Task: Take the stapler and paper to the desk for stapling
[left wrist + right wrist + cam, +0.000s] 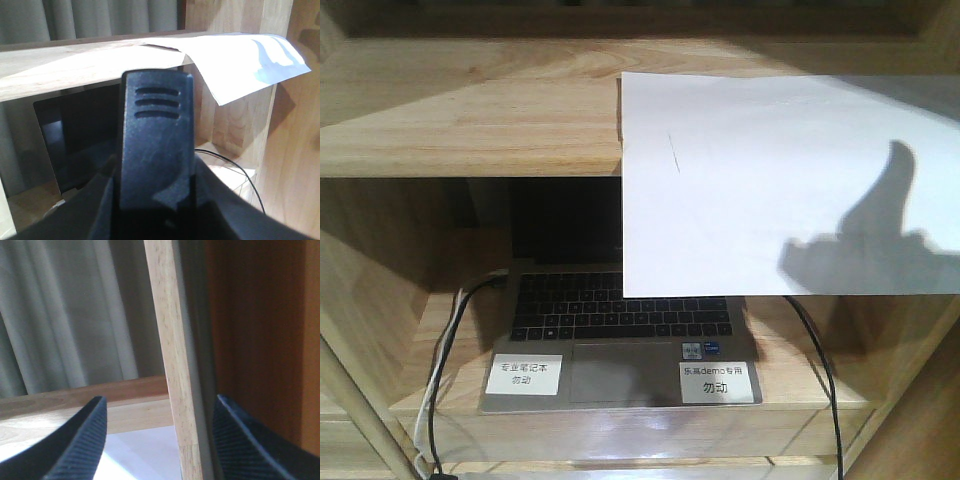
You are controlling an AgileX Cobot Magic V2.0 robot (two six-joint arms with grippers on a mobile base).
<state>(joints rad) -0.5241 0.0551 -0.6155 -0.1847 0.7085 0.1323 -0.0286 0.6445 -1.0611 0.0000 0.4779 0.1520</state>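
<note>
Light natural-wood shelf unit [470,110] fills the front view, with grey pleated curtains [100,17] hanging behind it in both wrist views. The left hand [157,200] points toward the shelf unit from the near side, its dark fingers [100,205] closed from both sides on the small black plastic stapler [155,145], which stands upright between them and shows three short slots near its top. The right hand [160,399] is tilted up close to the far right of the shelf, its two ribbed black fingers [82,440] spread well apart with a slim light-wood upright [172,365] showing between them. The plain white rectangular sheet of paper [770,170] lies flat on the right part of the upper shelf board. Its near edge hangs over the board's front, and it carries a faint short mark and the dark shadow of a hand near its right side. The open compartment below holds an open grey laptop with a black keyboard [620,310], its dark screen toward the back. Two small white printed labels [525,373] are stuck on the palm rest, one left and one right of the touchpad. A thin black cable [820,360] runs down the compartment's right side, and more cables [445,340] trail down the left.
</note>
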